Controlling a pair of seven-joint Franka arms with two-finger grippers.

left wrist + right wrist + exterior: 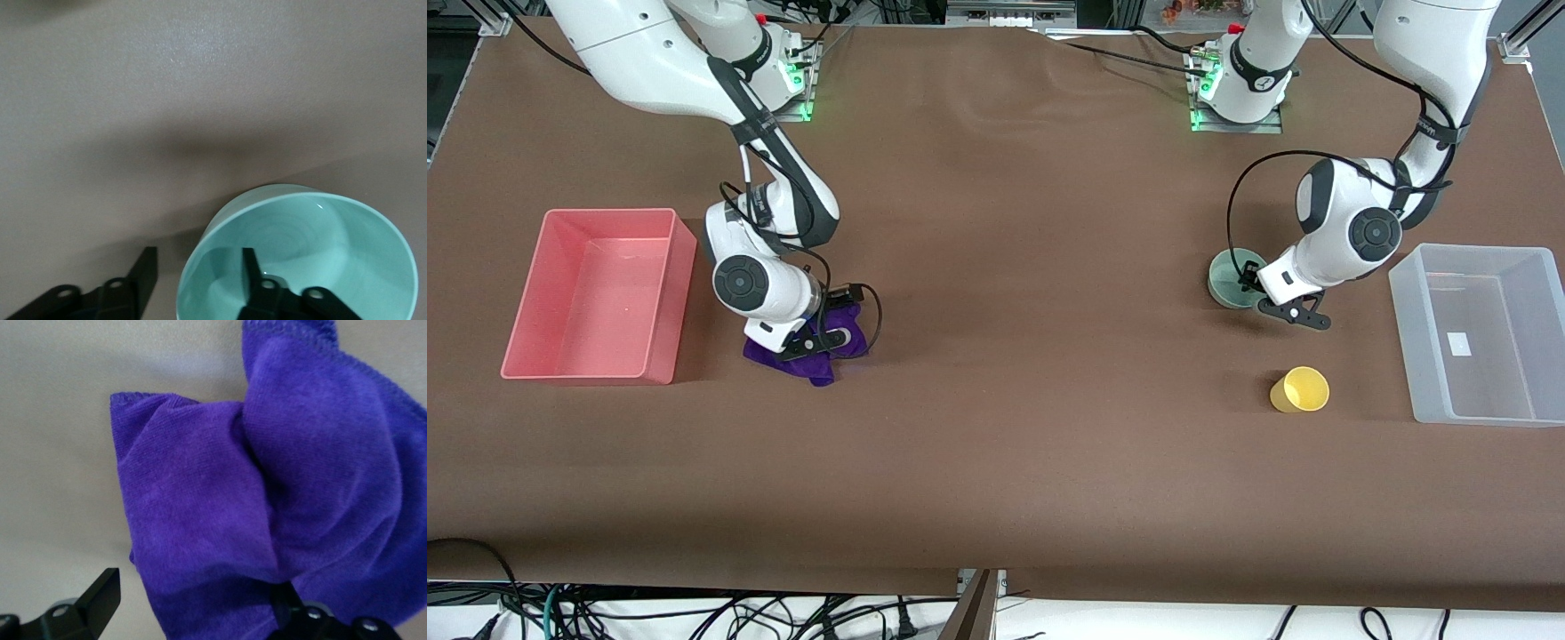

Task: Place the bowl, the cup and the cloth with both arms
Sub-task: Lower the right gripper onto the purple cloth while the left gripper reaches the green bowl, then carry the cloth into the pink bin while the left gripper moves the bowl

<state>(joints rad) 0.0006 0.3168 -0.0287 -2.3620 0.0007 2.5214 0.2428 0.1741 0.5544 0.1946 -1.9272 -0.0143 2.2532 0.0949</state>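
Note:
The pale mint-green bowl (1230,281) stands on the table toward the left arm's end. My left gripper (1250,288) is low at it and open. In the left wrist view the gripper (197,275) straddles the wall of the bowl (313,233), one finger inside and one outside. The yellow cup (1300,389) lies nearer the front camera than the bowl. The purple cloth (847,332) lies crumpled toward the right arm's end. My right gripper (805,348) is down on it and open. In the right wrist view the gripper (195,595) has a fold of the cloth (267,487) between its fingers.
A pink bin (679,267) stands beside the cloth at the right arm's end of the table. A clear plastic bin (1405,329) stands beside the bowl and cup at the left arm's end. Brown table covering lies between them.

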